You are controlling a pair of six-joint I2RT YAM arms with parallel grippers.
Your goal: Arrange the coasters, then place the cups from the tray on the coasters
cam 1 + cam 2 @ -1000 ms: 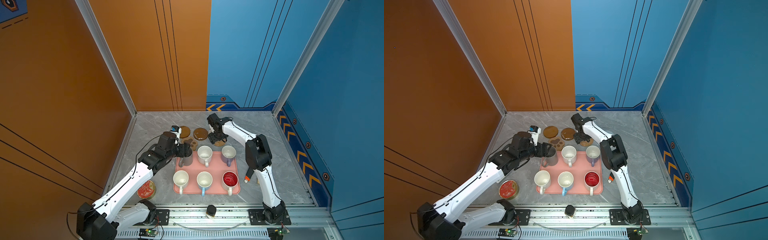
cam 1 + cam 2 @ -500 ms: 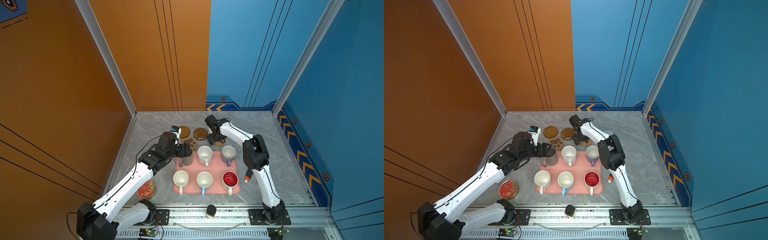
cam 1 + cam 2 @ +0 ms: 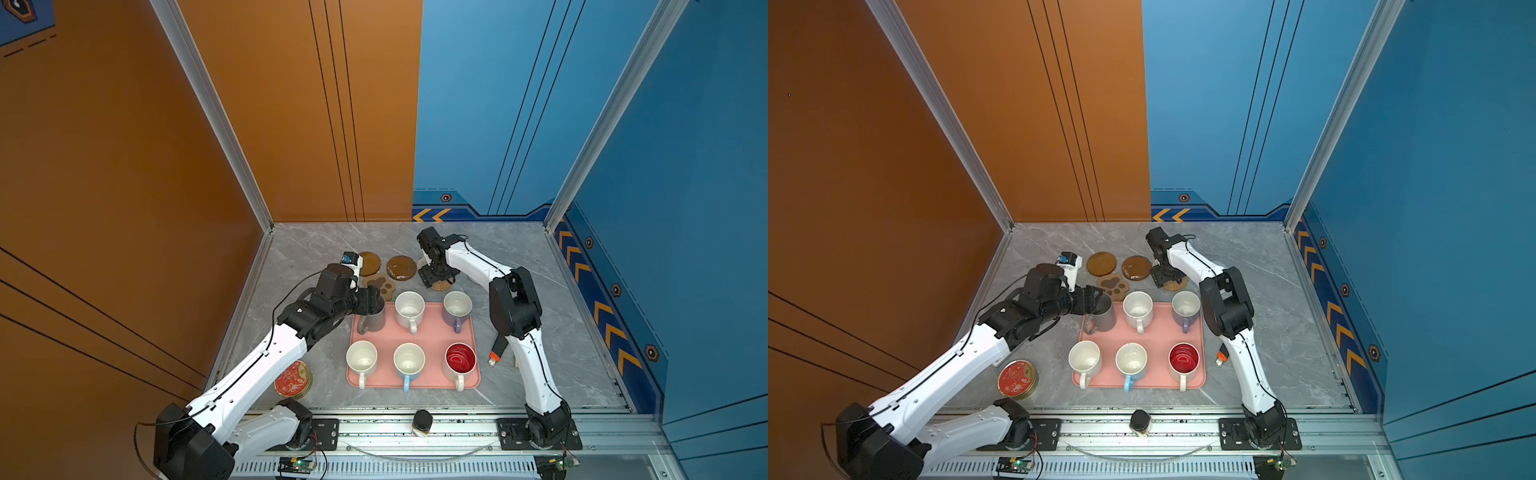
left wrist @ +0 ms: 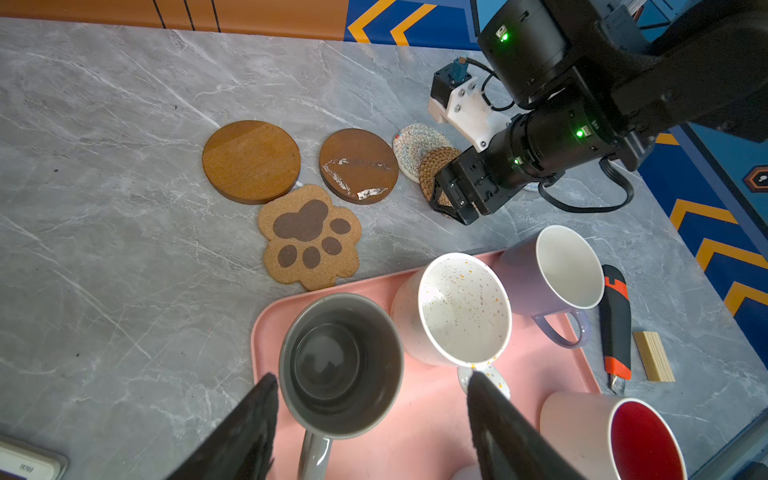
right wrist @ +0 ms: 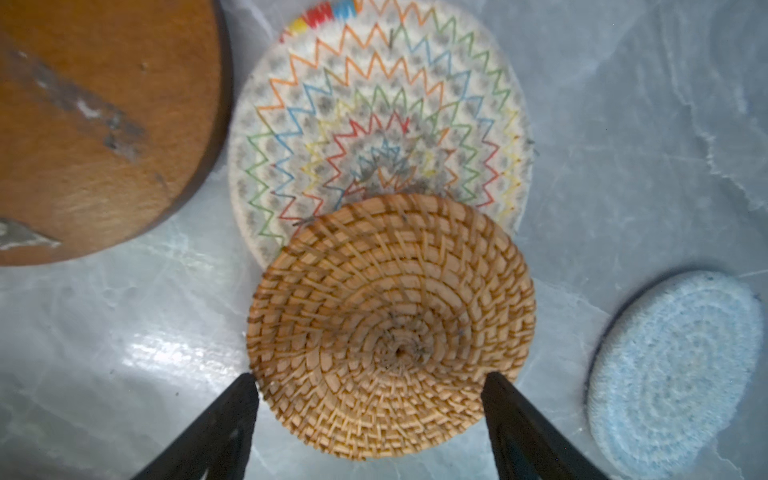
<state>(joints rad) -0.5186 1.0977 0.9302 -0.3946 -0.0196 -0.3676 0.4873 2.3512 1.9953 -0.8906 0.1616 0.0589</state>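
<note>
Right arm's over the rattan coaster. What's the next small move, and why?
Probably close the right gripper on the rattan coaster and draw it clear of the white woven coaster: the jaws stand open either side of it, and it overlaps the woven one's edge.

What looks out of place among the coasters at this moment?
The tan rattan coaster lies partly on top of the white woven coaster, covering part of its edge, so the two are stacked askew rather than set apart.
</note>
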